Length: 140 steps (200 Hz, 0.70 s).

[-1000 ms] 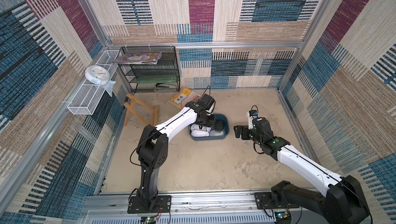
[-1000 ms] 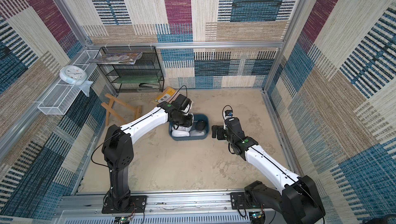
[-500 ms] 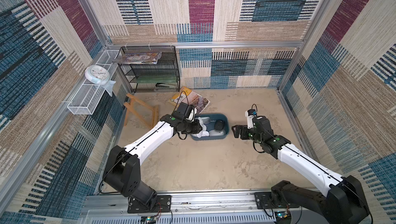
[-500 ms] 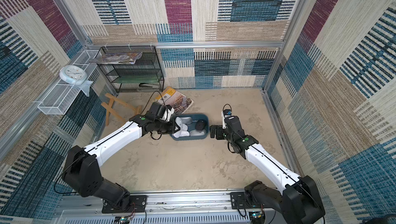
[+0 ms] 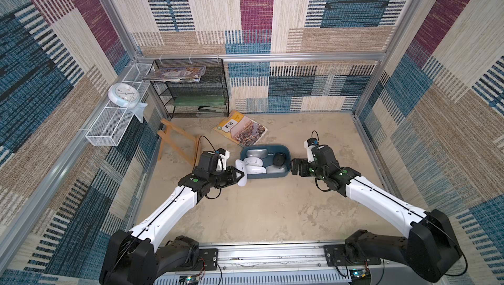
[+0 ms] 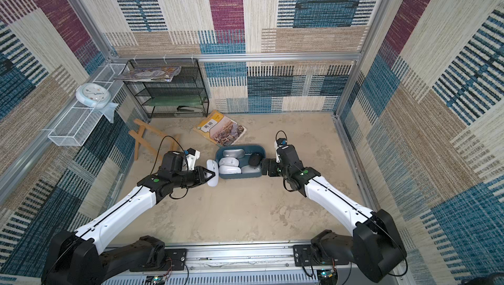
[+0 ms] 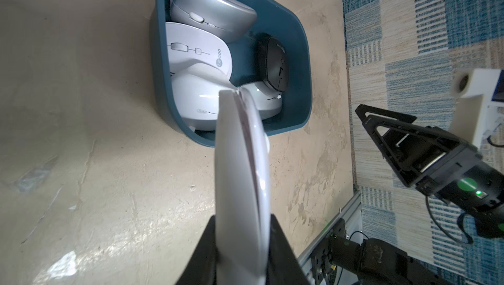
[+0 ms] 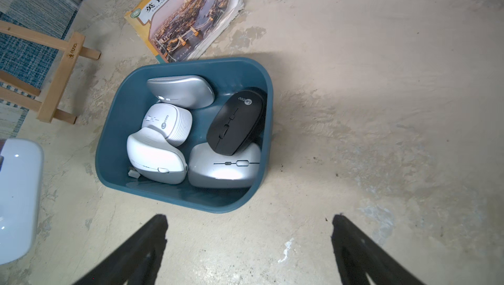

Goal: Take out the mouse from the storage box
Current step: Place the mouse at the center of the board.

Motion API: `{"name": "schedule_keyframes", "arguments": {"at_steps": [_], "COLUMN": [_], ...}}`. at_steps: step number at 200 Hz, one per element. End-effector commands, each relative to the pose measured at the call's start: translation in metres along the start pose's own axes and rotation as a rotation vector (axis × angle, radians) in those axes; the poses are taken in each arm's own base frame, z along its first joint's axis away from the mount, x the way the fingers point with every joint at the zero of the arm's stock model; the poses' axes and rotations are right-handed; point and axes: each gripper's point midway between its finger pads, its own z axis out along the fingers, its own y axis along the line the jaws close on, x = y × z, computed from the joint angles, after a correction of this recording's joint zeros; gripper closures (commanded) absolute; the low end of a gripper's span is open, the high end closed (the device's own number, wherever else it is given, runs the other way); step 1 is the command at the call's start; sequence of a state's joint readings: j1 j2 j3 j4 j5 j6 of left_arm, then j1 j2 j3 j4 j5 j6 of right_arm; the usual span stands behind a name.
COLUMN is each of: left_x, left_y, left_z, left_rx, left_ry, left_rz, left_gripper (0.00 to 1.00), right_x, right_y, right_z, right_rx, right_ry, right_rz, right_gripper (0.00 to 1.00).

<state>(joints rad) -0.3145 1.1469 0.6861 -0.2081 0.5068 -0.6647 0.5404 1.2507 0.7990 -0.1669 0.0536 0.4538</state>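
**White mouse out of the tub, held beside it**

Top view: the white mouse is clamped edge-on in the left gripper, just left of the storage box at frame centre, probably for set-down. The right gripper is spread wide and empty at the box's right wall, likely as a brace.

Left wrist: the mouse is seen upright, lower centre.

Right wrist: five mice are counted inside, the black mouse uppermost.

The storage box is dark teal, the mouse white, the walls striped blue-maroon-beige patchwork.
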Motion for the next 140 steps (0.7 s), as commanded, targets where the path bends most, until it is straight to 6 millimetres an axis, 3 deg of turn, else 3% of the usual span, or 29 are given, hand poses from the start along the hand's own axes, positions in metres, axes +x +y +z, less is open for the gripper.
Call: {"name": "schedule_keyframes", "arguments": {"at_steps": [1, 58, 140], "left_x": [-0.006, 0.004, 0.015], "left_y": [0.001, 0.059, 0.087], "left_z": [-0.002, 0.010, 0.033], "left_rx": [0.061, -0.013, -0.039], "left_ry": [-0.040, -0.029, 0.045], "left_rz": [-0.055, -0.229, -0.291], "left_gripper": [0.86, 0.87, 0.79], "right_x": [-0.003, 0.001, 0.003], "right_y": [0.007, 0.023, 0.033], "right_z": [0.003, 0.011, 0.017], "right_rx": [0.002, -0.003, -0.005], "right_ry": [-0.003, 0.024, 0.041], "right_rz": [0.000, -0.032, -0.047], "right_gripper": [0.03, 0.03, 0.03]}}
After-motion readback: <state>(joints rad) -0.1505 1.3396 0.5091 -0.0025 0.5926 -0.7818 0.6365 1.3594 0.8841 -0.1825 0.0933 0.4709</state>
